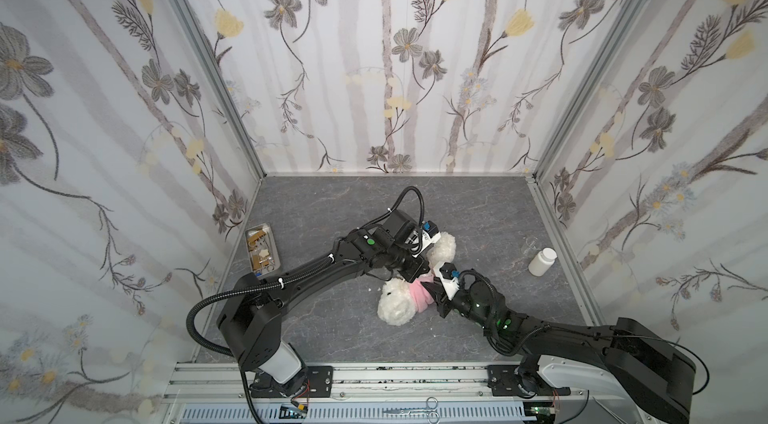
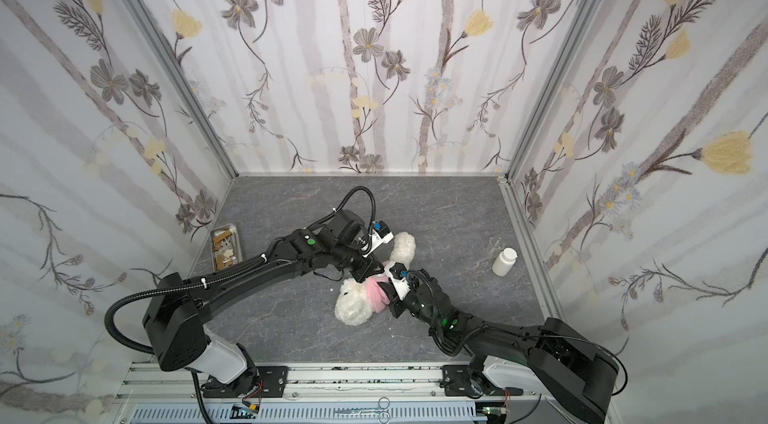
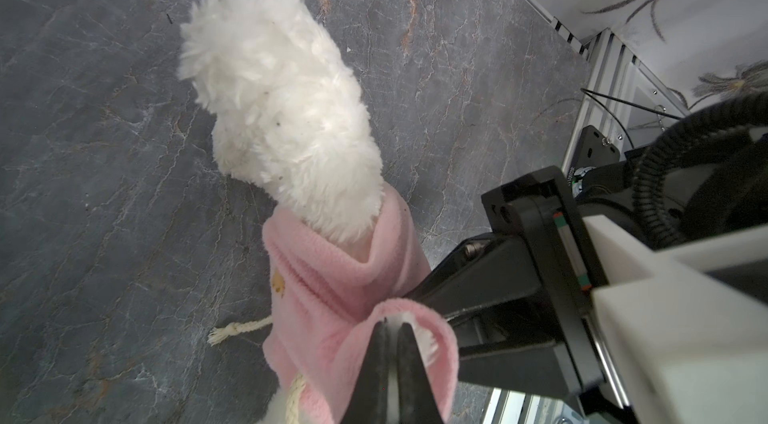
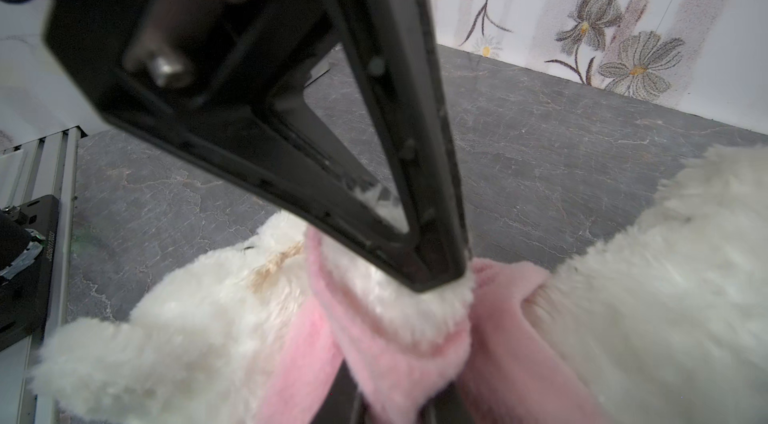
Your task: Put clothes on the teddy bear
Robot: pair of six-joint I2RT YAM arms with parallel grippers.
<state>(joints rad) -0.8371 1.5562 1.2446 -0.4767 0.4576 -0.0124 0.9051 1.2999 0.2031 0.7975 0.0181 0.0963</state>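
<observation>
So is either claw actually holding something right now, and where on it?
The left gripper is closed at the teddy bear's white paw, inside the sleeve opening of the pink hoodie. The right gripper touches the same cloth; whether it grips cannot be told.

— What are the things resting on?
— A grey table, veined like stone.
— And what's on it?
— A teddy bear in a pink hoodie lies near the middle, head toward the front edge. A metal tray of small bits sits by the left wall. A white bottle and a clear glass are just beside each other on the right.
</observation>
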